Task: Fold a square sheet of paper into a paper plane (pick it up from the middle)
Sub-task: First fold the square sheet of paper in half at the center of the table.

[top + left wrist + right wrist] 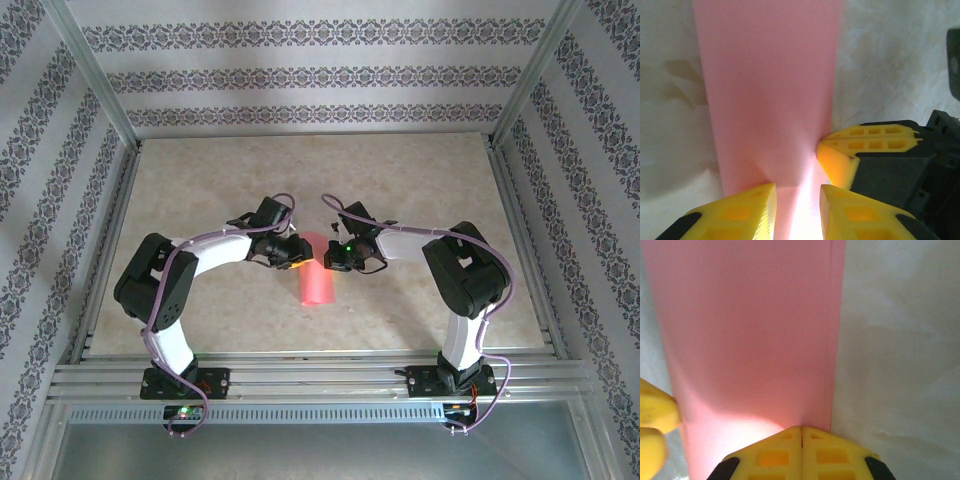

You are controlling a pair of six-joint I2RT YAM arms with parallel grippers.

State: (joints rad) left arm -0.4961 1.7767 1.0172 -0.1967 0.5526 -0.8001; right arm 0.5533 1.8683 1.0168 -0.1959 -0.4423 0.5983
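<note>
— Where is the square sheet of paper (318, 283)?
— It is doubled into a long pink strip and runs out ahead of both grippers' fingertips, with the table (430, 180) beneath it. The left gripper (797, 212) stands a little open, and the strip's middle shows in the gap, unpinched. The right gripper (801, 440) has its fingers pressed together at the strip's side edge, apparently nipping it.
— How should it handle?
— It is likely feather-light and limp, quick to crease or slip. It is best held gently, mid-edge.
— What do the views add?
— The right wrist shows the layered edge. The left wrist shows the right gripper's tip touching the strip. The top view shows both arms meeting.
</note>
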